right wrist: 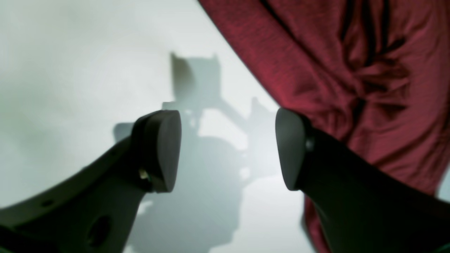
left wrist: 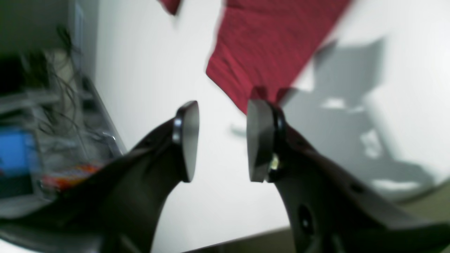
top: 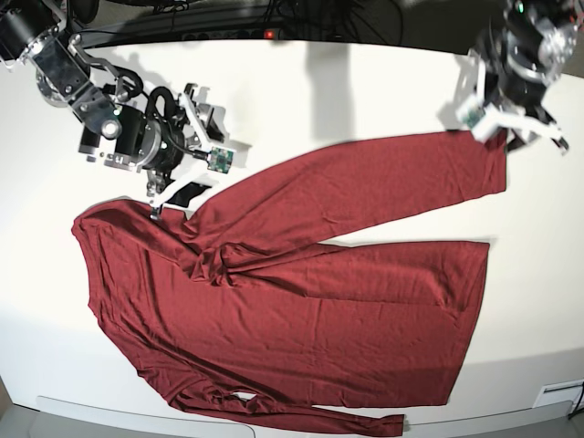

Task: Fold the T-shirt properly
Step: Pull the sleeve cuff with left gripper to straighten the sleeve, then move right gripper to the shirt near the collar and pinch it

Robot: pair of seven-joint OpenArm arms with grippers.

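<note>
The maroon T-shirt (top: pixel 319 301) lies spread flat on the white table (top: pixel 365 82), wrinkled where the sleeve meets the body. One long sleeve runs up and right to a cuff (top: pixel 493 160); the other lies along the near edge. In the left wrist view my left gripper (left wrist: pixel 224 105) hangs open just short of that cuff (left wrist: pixel 267 45), with nothing between its fingers. My right gripper (right wrist: pixel 226 119) stands wide open and empty above bare table, with the shirt's edge (right wrist: pixel 351 70) just right of it. In the base view the right gripper (top: pixel 178 196) is at the shoulder end.
Cables and a power strip with a red light (top: pixel 269 35) run along the table's far edge. Blurred clutter with a blue item (left wrist: pixel 14 151) sits beyond the table's side. A small white fitting (top: pixel 557 392) is at the near right corner.
</note>
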